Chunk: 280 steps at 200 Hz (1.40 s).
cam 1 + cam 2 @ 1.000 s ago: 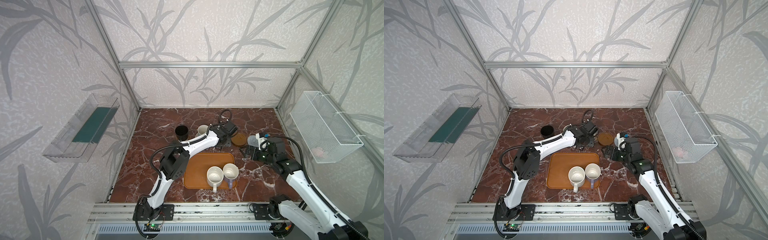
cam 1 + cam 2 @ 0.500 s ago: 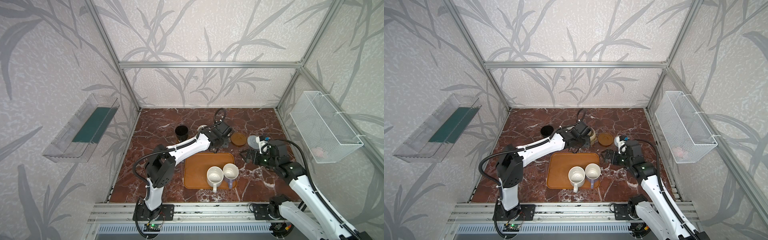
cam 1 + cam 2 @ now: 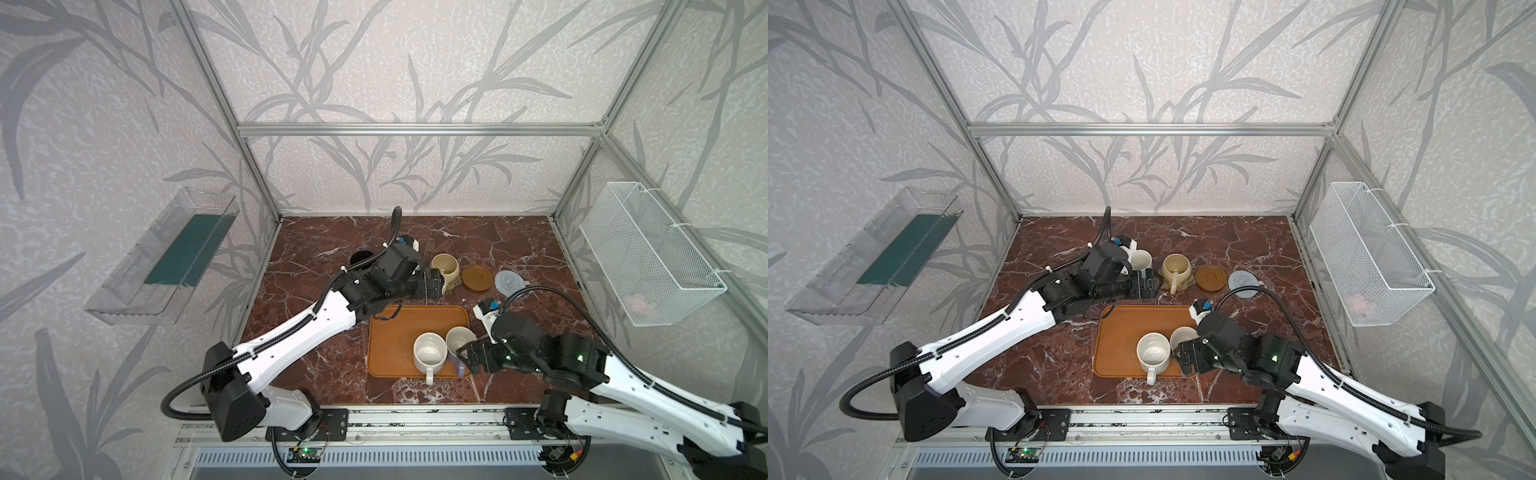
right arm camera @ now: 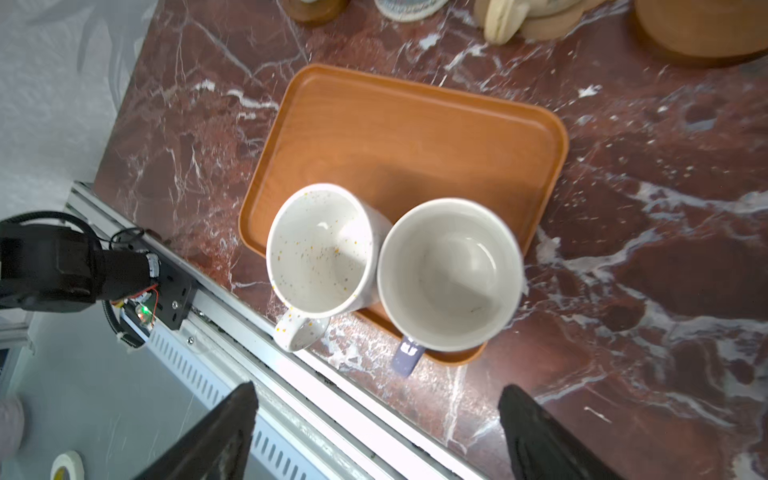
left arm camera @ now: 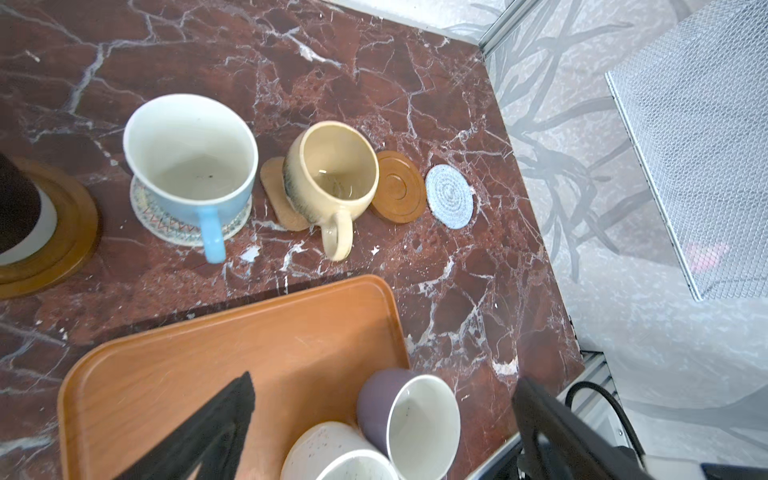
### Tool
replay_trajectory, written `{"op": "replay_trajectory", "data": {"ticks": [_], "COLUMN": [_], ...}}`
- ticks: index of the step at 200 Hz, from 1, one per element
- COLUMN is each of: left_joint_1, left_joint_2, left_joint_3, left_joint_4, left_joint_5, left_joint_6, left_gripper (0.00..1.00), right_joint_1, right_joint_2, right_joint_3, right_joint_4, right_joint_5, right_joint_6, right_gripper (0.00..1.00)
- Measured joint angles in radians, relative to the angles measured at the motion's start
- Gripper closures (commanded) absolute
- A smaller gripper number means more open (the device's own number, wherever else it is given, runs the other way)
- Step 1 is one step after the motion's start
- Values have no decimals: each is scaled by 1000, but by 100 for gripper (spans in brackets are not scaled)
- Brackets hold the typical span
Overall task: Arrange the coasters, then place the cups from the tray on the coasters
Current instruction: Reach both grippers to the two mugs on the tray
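Red-brown marble surface [image 3: 498, 241], leaf-patterned walls [image 3: 374, 62] around it.
- Tray [image 3: 399, 328], near the front: white speckled cup [image 4: 320, 249] and lavender cup [image 4: 449, 274], upright and touching.
- Row behind the tray:
  - black cup [image 5: 16, 199] on brown disc coaster [image 5: 70, 232]
  - light blue cup [image 5: 191, 153] on beige woven coaster [image 5: 166, 224]
  - cream-yellow cup [image 5: 332, 174] on tan flower coaster [image 5: 272, 183]
  - second brown disc coaster [image 5: 399, 187] and grey-blue woven coaster [image 5: 449, 195], both uncovered
- Left end effector [image 5: 382, 380]: jaws wide, empty, raised clear of the cream-yellow cup.
- Right end effector [image 4: 376, 388]: jaws wide, empty, by the lavender cup.

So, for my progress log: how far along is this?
Done: black mug, light blue mug, cream-yellow mug on coasters. In hand: nothing; open right gripper by lavender mug. Remaining: it and white speckled mug on orange-brown tray; brown wooden disc coaster, grey-blue woven coaster bare.
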Motion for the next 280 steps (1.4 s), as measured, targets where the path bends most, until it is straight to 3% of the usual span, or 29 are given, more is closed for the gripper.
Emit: {"op": "replay_trajectory", "data": {"ticks": [45, 91, 144, 212, 280], "left_joint_1": [15, 16, 16, 23, 28], "left_joint_2": [-177, -267, -353, -397, -412], "left_joint_3": [-214, -311, -378, -482, -491], "left_joint_4": [-82, -152, -201, -210, -190], "left_joint_5": [-8, -5, -5, -7, 2], "left_joint_6": [15, -7, -31, -62, -84], "left_gripper": [1, 1, 1, 0, 1], "right_joint_1": [258, 328, 344, 291, 253], "right_joint_2": [127, 299, 468, 541, 552], "right_joint_3": [-2, -16, 1, 1, 0], "right_joint_4": [49, 179, 245, 290, 314], "right_joint_5": [146, 193, 222, 232, 224], "right_joint_6": [144, 205, 250, 246, 217], "right_gripper": [13, 17, 29, 55, 65]}}
